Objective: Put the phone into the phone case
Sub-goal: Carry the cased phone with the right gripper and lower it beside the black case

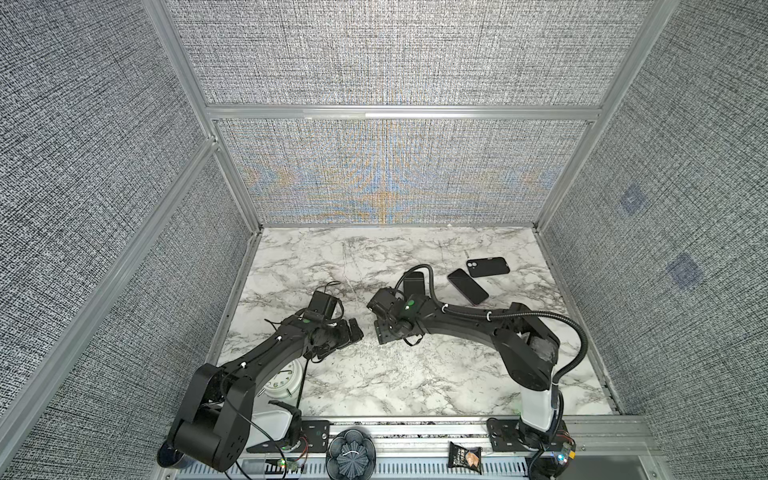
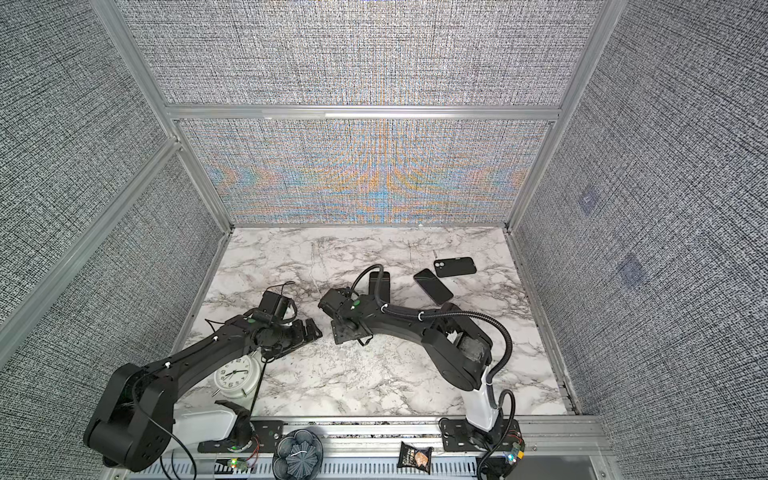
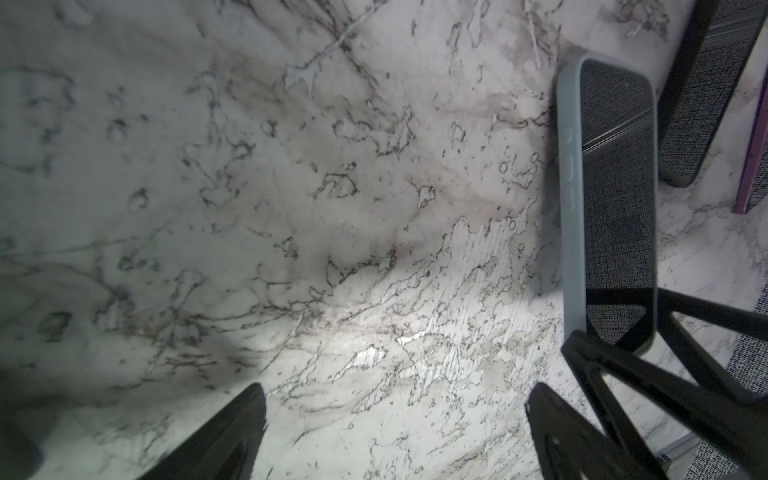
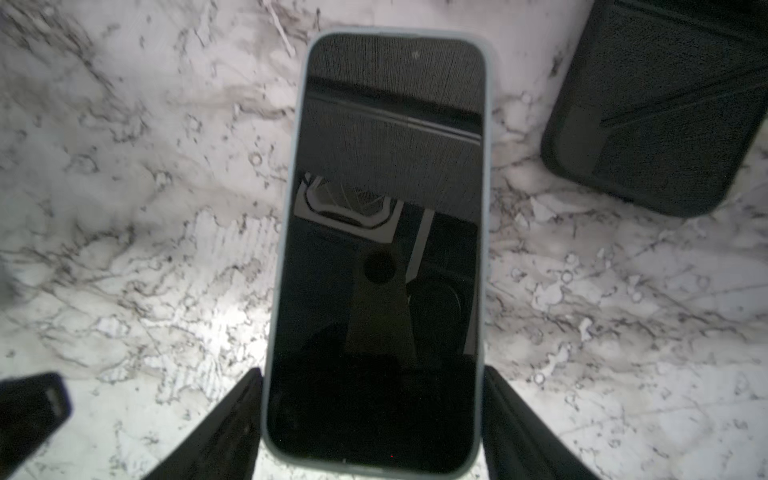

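A phone [image 4: 386, 249] lies screen up near the middle of the marble table [image 1: 374, 374], also seen in both top views [image 1: 415, 283] [image 2: 380, 284]. A pale grey-blue rim with raised button shapes runs round it [image 3: 569, 187], like a case. My right gripper [image 4: 372, 374] is shut on its near end, a finger against each long side. My left gripper [image 3: 397, 388] [image 1: 356, 331] stands wide open over bare marble just left of it, holding nothing. A black phone case [image 1: 487, 267] [image 2: 454, 266] lies at the far right, apart from both grippers.
A second dark phone [image 1: 467, 286] lies between the held phone and the black case. A white alarm clock [image 2: 232, 376] stands under the left arm. A snack packet [image 1: 465, 456] and a dark flower-shaped object [image 1: 351, 459] sit on the front rail. Fabric walls close three sides.
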You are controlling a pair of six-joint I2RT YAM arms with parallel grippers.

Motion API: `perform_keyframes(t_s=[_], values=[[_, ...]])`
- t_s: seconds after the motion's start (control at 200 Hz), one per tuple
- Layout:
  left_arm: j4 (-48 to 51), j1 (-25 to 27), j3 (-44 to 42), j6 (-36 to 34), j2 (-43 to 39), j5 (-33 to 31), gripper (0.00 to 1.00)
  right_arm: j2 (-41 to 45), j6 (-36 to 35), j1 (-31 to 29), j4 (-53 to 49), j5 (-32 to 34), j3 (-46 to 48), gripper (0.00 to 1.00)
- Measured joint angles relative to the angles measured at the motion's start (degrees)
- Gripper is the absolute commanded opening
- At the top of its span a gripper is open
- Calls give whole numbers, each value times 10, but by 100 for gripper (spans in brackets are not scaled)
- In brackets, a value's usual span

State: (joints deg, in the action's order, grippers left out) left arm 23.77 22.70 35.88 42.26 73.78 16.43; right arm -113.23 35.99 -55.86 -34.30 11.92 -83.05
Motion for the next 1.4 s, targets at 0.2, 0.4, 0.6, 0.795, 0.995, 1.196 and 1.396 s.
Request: perform_keyframes(t_s=[0.2, 0.4, 0.6, 0.795, 0.995, 1.196, 1.396], values=[[-1, -4, 9, -1, 11, 0, 99, -48, -9, 23, 4, -2, -50, 63], [-9, -9, 4, 0, 21, 1, 99, -96, -14, 45, 9, -4, -97, 63], [-14, -14, -1, 0, 26, 3, 99, -120, -5, 57, 19, -4, -125, 63], [-14, -19, 2, -3, 26, 3, 99, -141, 37, 58, 15, 7, -149, 62], [-14, -22, -3, -4, 26, 5, 99, -157, 77, 53, -3, 36, -169, 62], [-18, -23, -10, -4, 23, 7, 99, -164, 84, 52, -12, 52, -179, 62], [-18, -23, -11, -4, 21, 11, 99, -177, 81, 56, -17, 59, -197, 62]])
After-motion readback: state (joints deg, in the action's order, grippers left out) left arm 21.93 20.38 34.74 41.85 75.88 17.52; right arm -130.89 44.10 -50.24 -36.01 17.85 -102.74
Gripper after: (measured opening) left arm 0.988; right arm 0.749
